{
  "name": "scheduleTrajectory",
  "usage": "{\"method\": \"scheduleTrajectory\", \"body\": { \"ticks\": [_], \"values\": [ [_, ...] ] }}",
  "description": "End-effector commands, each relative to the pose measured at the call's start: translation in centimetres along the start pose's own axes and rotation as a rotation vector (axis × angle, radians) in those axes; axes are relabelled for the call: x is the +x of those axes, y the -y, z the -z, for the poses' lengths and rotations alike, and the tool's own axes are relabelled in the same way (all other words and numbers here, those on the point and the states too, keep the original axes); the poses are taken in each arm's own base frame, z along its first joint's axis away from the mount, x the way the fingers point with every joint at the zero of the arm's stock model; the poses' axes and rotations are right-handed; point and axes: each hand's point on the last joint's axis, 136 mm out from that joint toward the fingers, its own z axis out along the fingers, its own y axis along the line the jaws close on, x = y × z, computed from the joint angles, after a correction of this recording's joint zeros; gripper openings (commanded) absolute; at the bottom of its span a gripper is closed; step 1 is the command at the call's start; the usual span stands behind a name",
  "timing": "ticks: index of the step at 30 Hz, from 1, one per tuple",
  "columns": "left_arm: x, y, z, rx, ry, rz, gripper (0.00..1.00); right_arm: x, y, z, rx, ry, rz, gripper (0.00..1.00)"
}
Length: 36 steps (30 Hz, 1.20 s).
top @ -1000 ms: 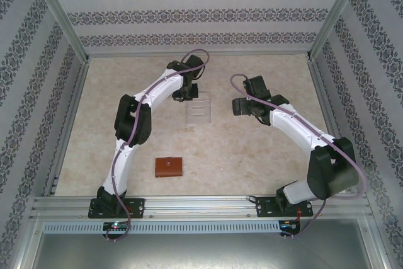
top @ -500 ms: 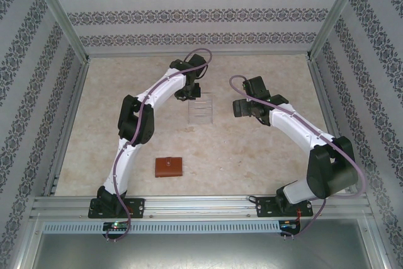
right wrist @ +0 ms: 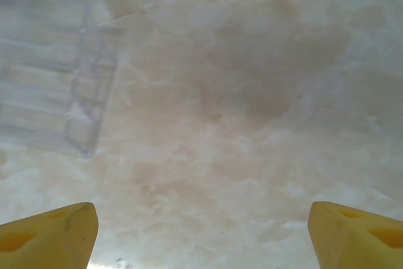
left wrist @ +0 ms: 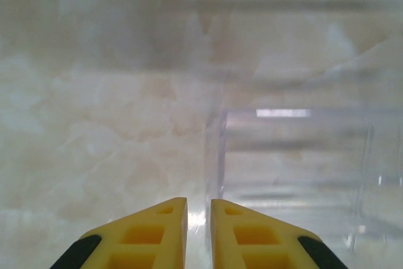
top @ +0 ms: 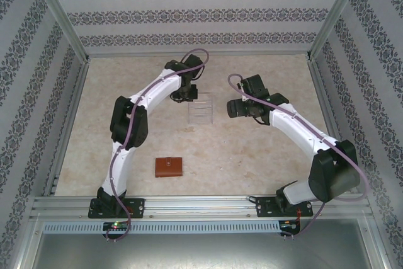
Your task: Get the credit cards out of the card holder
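The card holder (top: 169, 167) is a reddish-brown wallet lying folded shut on the table near the front left, far from both grippers. The credit cards are hidden. My left gripper (top: 189, 96) (left wrist: 198, 209) hangs low at the left edge of a clear plastic tray (top: 201, 111) (left wrist: 296, 155). Its yellow fingers (left wrist: 157, 225) stand a narrow gap apart, with the tray's left wall running into that gap, closer to the right finger. My right gripper (top: 234, 106) (right wrist: 201, 218) stands wide open just right of the tray, nothing between its fingers.
The tray (right wrist: 56, 86) sits mid-table between the two grippers. Patterned walls and metal posts enclose the table on three sides. A metal rail (top: 201, 205) runs along the near edge by the arm bases.
The left jaws have parted slightly from shut. The tray has turned a little straighter. The left arm's elbow has swung to the left. The right arm has barely moved.
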Motion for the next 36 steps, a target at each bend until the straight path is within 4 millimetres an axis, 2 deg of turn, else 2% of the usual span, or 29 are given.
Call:
{"method": "scheduleTrajectory", "body": {
  "ticks": [1, 6, 9, 12, 16, 20, 27, 29, 33, 36],
  "values": [
    [0.2, -0.1, 3.4, 0.073, 0.054, -0.023, 0.18, 0.6, -3.6, 1.3, -0.145, -0.036, 0.008, 0.86],
    [4.3, -1.9, 3.9, 0.099, -0.006, -0.024, 0.21, 2.7, -7.2, 1.3, -0.251, -0.104, 0.049, 0.85],
    [6.9, -3.4, 3.8, 0.102, -0.042, -0.003, 0.23, 4.5, -10.0, 1.3, -0.342, -0.137, 0.102, 0.84],
    [9.1, -5.3, 3.5, 0.101, -0.068, 0.035, 0.24, 6.0, -13.1, 1.6, -0.403, -0.151, 0.235, 0.84],
    [10.9, -8.2, 3.7, 0.136, -0.077, 0.112, 0.25, 8.0, -17.5, 2.2, -0.511, -0.167, 0.474, 0.86],
    [11.4, -11.8, 4.7, 0.163, -0.061, 0.184, 0.26, 9.9, -21.1, 1.9, -0.580, -0.212, 0.656, 0.86],
    [11.7, -18.0, 5.8, 0.152, -0.020, 0.284, 0.28, 13.7, -26.3, 0.3, -0.632, -0.265, 1.003, 0.89],
    [11.3, -18.5, 6.5, 0.181, -0.001, 0.312, 0.30, 14.5, -27.3, -0.4, -0.627, -0.258, 1.114, 0.91],
    [10.8, -19.5, 7.9, 0.168, 0.042, 0.309, 0.33, 15.4, -28.7, -1.6, -0.622, -0.267, 1.227, 0.93],
    [11.1, -20.8, 7.6, 0.137, 0.047, 0.331, 0.34, 16.3, -29.4, -2.4, -0.628, -0.280, 1.278, 0.95]
  ]
}}
